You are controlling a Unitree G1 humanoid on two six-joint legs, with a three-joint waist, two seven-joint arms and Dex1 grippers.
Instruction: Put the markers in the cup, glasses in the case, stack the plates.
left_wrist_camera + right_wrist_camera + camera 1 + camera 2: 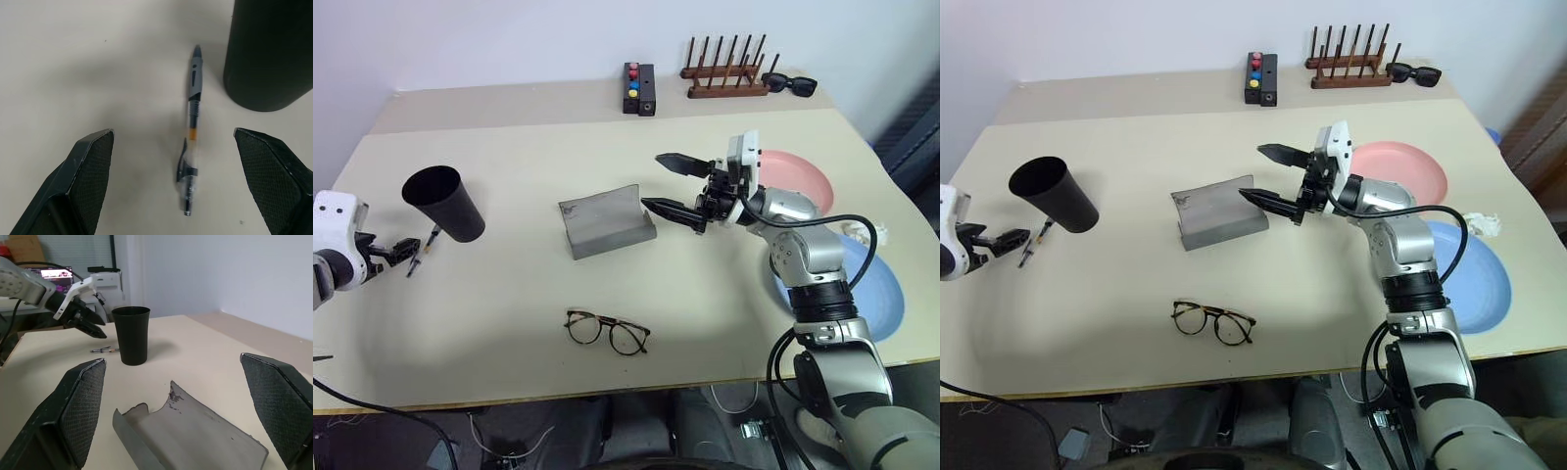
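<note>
Head views: the right gripper [674, 184] reaches leftward from a bent silver arm, roughly level above the beige table [509, 323], its two black fingers spread and empty just right of the case [605, 222], a grey hinged shell lying open near the table's centre. The left gripper [407, 252] enters at the left edge, angled forward and down, fingers apart over a marker [1035, 238] lying beside the cup [444, 202], a matte black tapered tumbler standing upright. The glasses [607, 330], thin brown-rimmed with round clear lenses, rest on the near side of the table. A salmon pink plate [800, 180] and a light blue plate [873, 289] lie flat at the right, side by side, unstacked. At the far edge stand a black box with coloured buttons [639, 89], a wooden peg rack [724, 70] and black sunglasses [790, 84]. Left wrist view: the textured pads [90, 169] stand wide, released, on either side of the slim marker, which has a grey grip, clear barrel and dark clip; its tip points near the cup's base. Right wrist view: the spread fingers [78, 413] frame the case's smooth curved lid, with the cup, marker and left gripper beyond.
</note>
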